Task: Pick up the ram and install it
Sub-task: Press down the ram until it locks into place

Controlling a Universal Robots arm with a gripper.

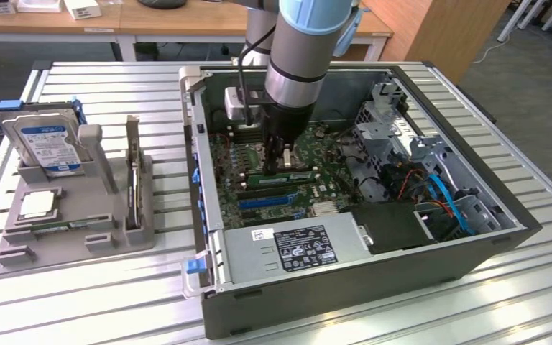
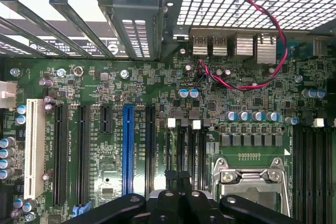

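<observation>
The ram (image 1: pixel 295 175) is a narrow green stick lying along the slots of the motherboard (image 1: pixel 256 198) inside the open computer case (image 1: pixel 372 277). My gripper (image 1: pixel 276 165) reaches straight down into the case, its dark fingertips pressed together over the middle part of the stick. In the wrist view my gripper (image 2: pixel 177 178) is shut over the black memory slots (image 2: pixel 184 145), whose white clips (image 2: pixel 170 123) show at the far end. Nothing is visible between the fingers there. Whether the tips touch the stick I cannot tell.
A silver processor socket (image 2: pixel 252 174) sits beside the slots, and a red and black cable (image 2: pixel 262 30) loops above. On the exterior view's left a grey holder (image 1: pixel 75 244) carries a blue-labelled hard drive (image 1: pixel 46 144), a square silver chip (image 1: pixel 38 205) and a thin board on edge (image 1: pixel 132 176). Drive cages (image 1: pixel 391 129) crowd the case's right.
</observation>
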